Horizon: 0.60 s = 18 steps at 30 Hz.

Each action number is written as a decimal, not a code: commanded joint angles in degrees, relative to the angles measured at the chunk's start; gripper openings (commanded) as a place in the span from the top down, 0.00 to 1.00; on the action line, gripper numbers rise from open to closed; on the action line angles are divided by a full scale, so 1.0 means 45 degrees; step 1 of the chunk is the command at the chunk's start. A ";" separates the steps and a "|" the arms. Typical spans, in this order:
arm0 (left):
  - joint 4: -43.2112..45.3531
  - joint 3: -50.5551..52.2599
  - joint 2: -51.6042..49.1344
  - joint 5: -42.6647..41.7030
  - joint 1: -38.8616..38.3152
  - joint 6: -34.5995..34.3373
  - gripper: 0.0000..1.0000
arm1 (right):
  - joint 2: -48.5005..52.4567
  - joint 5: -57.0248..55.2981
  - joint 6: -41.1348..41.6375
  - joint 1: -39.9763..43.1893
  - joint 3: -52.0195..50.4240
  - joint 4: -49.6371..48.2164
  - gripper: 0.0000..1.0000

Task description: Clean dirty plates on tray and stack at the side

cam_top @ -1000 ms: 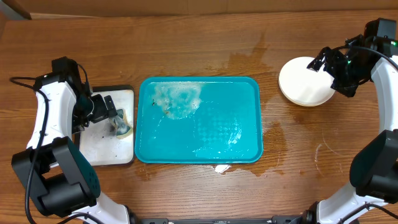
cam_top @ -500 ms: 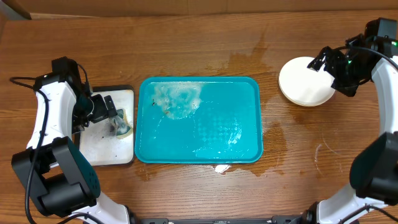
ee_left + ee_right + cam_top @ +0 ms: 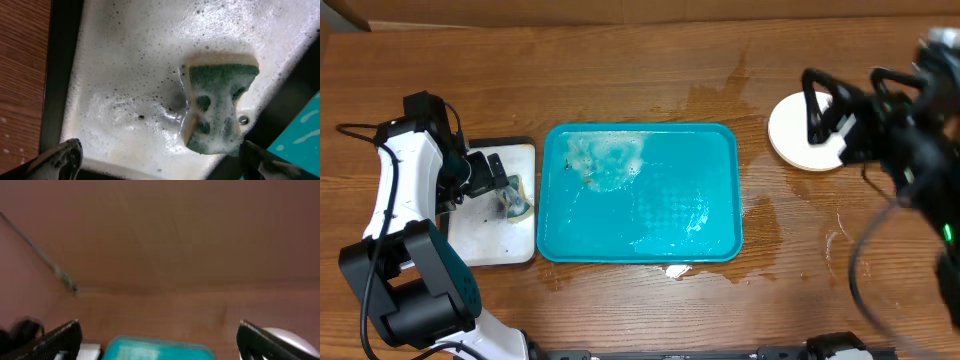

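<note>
Overhead, mid-desk: large teal-blue rectangular plastic tray (image 3: 670,200), suds in its far-left corner | round white plates (image 3: 795,140) stacked near the desk's right edge, blurred right gripper (image 3: 827,112) above them | left wrist: left gripper (image 3: 160,151) released above green-and-yellow foamy sponge (image 3: 217,107) lying in small black-rimmed white tray (image 3: 125,75) | right wrist: pincer spread wide, empty.

Wooden table (image 3: 650,70), seen from above: brown boards with the grain running left to right, filling nearly the whole view. A wet patch (image 3: 720,95) darkens the wood right of centre toward the far edge, and pale marks (image 3: 835,243) show at lower right. A tan strip (image 3: 620,10) borders the far edge. The wrist views show the same reddish-brown wood, blurred on the right. Lighting is even, with a soft sheen on wet areas.
</note>
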State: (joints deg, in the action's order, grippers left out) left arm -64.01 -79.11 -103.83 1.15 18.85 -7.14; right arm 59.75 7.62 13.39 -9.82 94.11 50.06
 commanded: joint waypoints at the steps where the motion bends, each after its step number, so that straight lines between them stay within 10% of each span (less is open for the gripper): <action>1: 0.0010 0.0058 0.0039 0.0078 -0.0029 -0.0175 0.00 | -0.2331 -0.2011 -0.0083 -0.0296 -0.2458 -0.1768 0.00; 18: 0.0010 0.0058 0.0039 0.0078 -0.0029 -0.0175 0.00 | -1.1283 -0.1166 0.0024 0.1209 -1.5460 -0.9117 0.00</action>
State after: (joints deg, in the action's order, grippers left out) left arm -64.01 -79.11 -103.83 1.17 18.85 -7.14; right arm 12.23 0.64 13.45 -5.28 28.86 12.36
